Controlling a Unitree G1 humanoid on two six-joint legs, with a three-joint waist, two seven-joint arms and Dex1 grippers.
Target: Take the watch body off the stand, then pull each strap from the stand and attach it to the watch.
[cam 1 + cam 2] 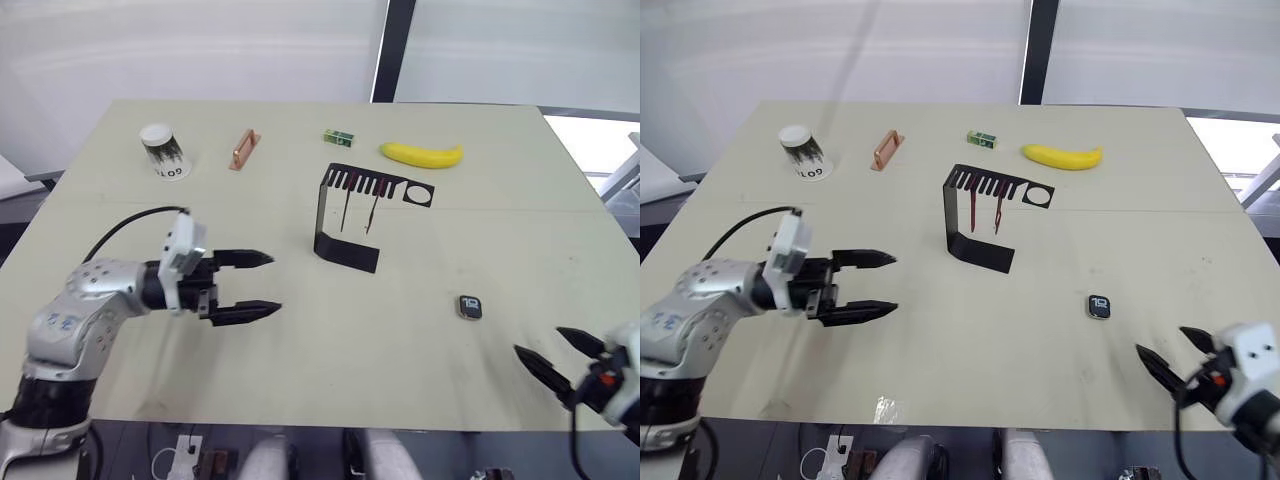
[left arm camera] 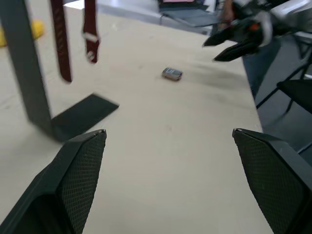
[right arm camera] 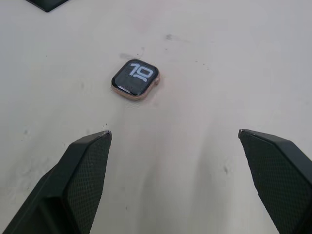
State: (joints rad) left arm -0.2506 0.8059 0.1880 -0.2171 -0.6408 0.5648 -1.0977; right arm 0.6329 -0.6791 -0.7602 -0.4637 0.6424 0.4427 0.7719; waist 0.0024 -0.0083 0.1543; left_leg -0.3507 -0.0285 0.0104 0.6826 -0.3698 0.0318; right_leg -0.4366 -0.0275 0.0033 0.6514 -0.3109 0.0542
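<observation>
The watch body lies flat on the tabletop, off the stand, toward the right near corner. Both straps hang from the stand's slotted top. The left hand and right hand are released, fingers spread, holding nothing

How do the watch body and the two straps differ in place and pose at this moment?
The watch body lies flat on the table, off the stand; the straps hang upright from the stand's slotted top. The watch body sits in front of the open right gripper; the straps are nearer the open left gripper. Neither is gripped.
</observation>
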